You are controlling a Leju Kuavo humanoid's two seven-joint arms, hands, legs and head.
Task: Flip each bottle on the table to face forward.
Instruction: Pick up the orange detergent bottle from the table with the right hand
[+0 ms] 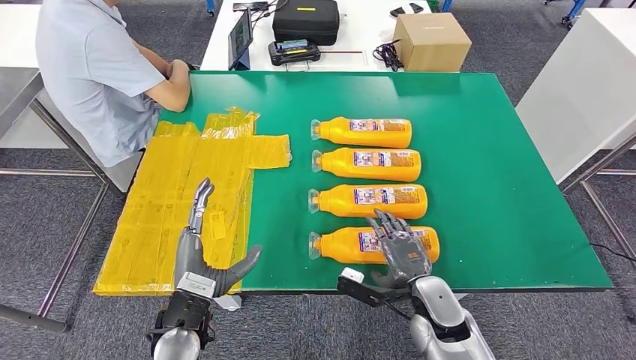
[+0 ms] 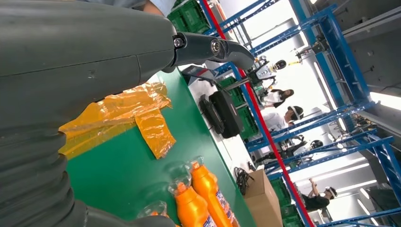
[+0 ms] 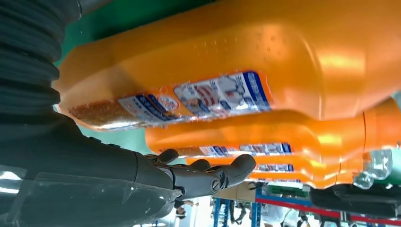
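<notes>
Standing at the green table [image 1: 495, 187], I see four orange bottles lying on their sides in a column, clear caps all toward the yellow plastic sheet [image 1: 187, 195]. The right hand [image 1: 401, 251] hovers over the nearest bottle [image 1: 341, 244], covering its base end; its fingers [image 1: 390, 225] are spread and stretched out past the bottle's far side toward the second bottle [image 1: 367, 201]. Whether the palm actually touches the nearest bottle I cannot tell. From the right wrist view the nearest bottle's printed label [image 3: 198, 97] sits just above the extended fingers [image 3: 227, 172], with more bottles stacked beyond them. Farther ahead of those fingertips lie the third bottle [image 1: 366, 163] and the farthest bottle [image 1: 362, 132].

The left hand [image 1: 202, 259] holds nothing, hanging over the sheet's near corner, thumb splayed to the side and the other fingers [image 1: 201, 199] held together, pointing straight away from the robot. Well beyond those fingertips a person in a grey shirt [image 1: 94, 71] leans an arm on the table's far corner. Past the table's far edge sit a black case [image 1: 305, 21] and a cardboard box [image 1: 431, 41]
</notes>
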